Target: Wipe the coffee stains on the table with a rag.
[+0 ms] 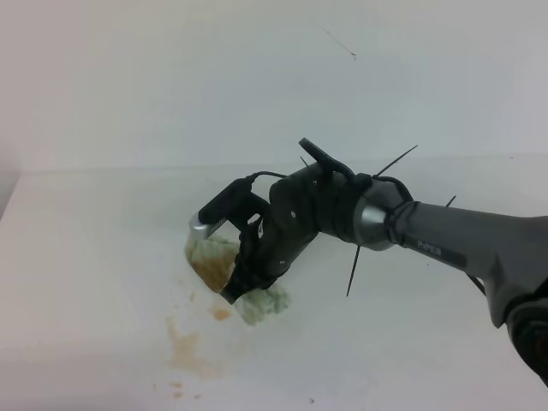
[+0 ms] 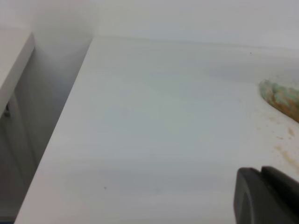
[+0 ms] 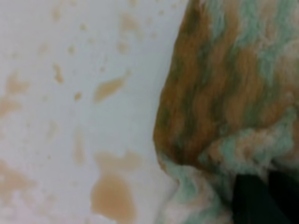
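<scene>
The rag [image 1: 224, 272], pale green and white with a brown soiled patch, lies on the white table [image 1: 94, 248] left of centre. My right gripper [image 1: 242, 287] reaches across the middle and is shut on the rag, pressing it to the tabletop. Coffee stains [image 1: 188, 349] spread as tan smears and specks in front of and left of the rag. In the right wrist view the rag [image 3: 229, 102] fills the right side, with stains [image 3: 112, 198] on the table beside it. In the left wrist view the left gripper's dark fingertips, the rag's edge [image 2: 282, 97], some stains and much of the bare table show.
The table's left edge [image 2: 56, 140] drops off beside a white wall and a gap. A white wall [image 1: 257, 77] rises behind the table. Black cable ties stick out from the right arm's wrist [image 1: 368, 214].
</scene>
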